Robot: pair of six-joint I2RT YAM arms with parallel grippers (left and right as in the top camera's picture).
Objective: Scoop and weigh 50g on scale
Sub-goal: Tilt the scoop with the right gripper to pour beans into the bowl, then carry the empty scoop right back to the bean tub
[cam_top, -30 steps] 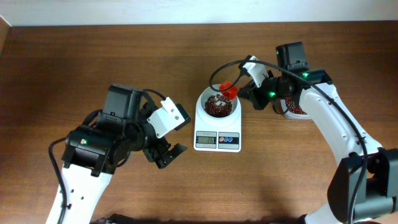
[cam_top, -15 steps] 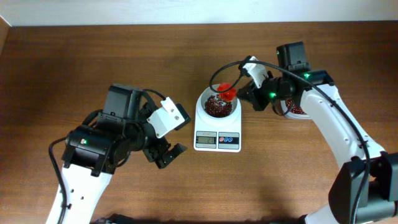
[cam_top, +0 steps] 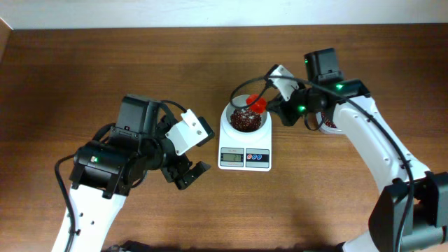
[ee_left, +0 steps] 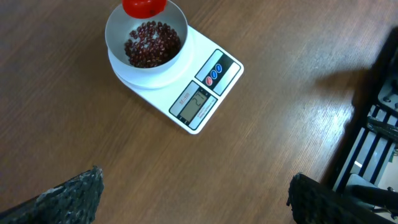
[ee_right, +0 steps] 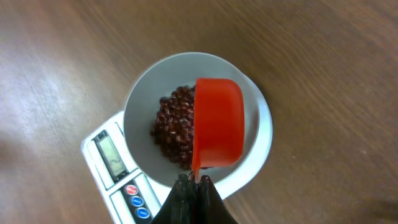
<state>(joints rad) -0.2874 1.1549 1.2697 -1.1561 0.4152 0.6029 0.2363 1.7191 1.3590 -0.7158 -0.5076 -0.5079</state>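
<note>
One scale [ee_left: 205,93] stands near the middle of the desk [cam_top: 105,70], white and flat. It carries one round white bowl [ee_right: 143,99] on its platform. In the bowl lies a single heap of dark red beans [ee_left: 152,43], covering the bottom. The front panel of the scale has one grey display [ee_left: 194,102] and three small round buttons [ee_left: 212,74] in a row, one red and two blue. The digits on the display are too small to read, and so is a line of small print beside it.

There is one red scoop [ee_right: 217,121]. It hangs over the bowl, above the side nearer the right arm, turned so that its smooth outer wall faces the wrist camera. I cannot tell whether any beans are in it. The right gripper [ee_right: 191,190] has its jaws pinched tight on the scoop's thin handle.

The left gripper [cam_top: 187,175] hovers above bare desk on the left of the scale, well apart from it, its jaws spread wide with nothing between them.

One container of red beans [cam_top: 330,124] sits behind the right arm, mostly hidden by it.
</note>
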